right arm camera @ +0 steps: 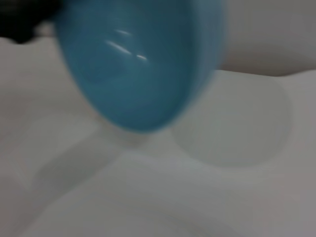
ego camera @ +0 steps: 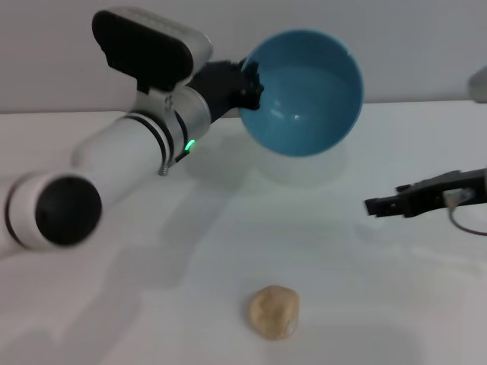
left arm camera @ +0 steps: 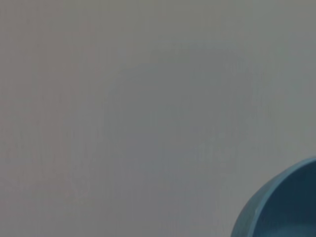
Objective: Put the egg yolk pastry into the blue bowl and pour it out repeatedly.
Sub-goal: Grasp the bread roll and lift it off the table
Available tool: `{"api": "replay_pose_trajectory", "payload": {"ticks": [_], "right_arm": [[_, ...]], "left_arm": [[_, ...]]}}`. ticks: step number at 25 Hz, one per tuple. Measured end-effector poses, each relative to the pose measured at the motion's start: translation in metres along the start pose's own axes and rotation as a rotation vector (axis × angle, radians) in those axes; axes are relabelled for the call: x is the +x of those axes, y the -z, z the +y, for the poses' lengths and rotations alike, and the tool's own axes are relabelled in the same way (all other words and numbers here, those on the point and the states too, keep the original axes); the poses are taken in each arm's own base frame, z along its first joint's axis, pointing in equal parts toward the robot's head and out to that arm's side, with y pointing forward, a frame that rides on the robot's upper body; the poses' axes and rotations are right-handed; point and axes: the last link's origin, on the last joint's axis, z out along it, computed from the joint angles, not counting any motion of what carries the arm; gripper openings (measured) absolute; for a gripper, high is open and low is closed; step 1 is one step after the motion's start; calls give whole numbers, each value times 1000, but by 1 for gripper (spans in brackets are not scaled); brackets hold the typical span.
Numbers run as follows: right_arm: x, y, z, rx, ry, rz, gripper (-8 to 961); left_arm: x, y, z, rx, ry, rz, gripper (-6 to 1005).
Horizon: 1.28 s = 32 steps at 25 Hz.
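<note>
Left jaws (ego camera: 249,82) clamp the tipped blue bowl (ego camera: 304,95)'s rim; egg yolk pastry (ego camera: 274,312) lies on the table (ego camera: 152,304).

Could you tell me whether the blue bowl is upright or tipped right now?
Tipped: the left gripper holds the bowl by its rim, its empty inside facing the head camera.

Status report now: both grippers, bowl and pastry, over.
Left gripper clamped on blue bowl rim, bowl lifted and tipped on its side, empty. Right gripper low at right, holding nothing. Egg yolk pastry on table, nothing blocking.
</note>
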Motion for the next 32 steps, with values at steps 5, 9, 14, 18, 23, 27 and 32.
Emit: {"api": "replay_pose_trajectory", "payload": {"ticks": [5, 9, 14, 18, 23, 27, 32], "right_arm": [[-11, -14, 30, -53, 114, 38, 519], [-13, -24, 52, -88, 195, 73, 516], [-11, -37, 76, -166, 230, 90, 513], [-9, -47, 80, -201, 201, 93, 511], [-4, -59, 81, -218, 185, 137, 507], [2, -65, 82, -226, 178, 164, 505], [11, -75, 89, -248, 179, 205, 502]], "left_arm": [[-3, -4, -21, -61, 92, -202, 12], [-3, -2, -35, -93, 89, -320, 12], [-4, 0, -35, -141, 93, -415, 12], [-5, 3, -35, -168, 91, -498, 12], [-7, 4, -30, -152, 26, -607, 12], [-7, 4, -28, -149, 25, -627, 12], [-7, 4, -28, -150, 22, -628, 12]]}}
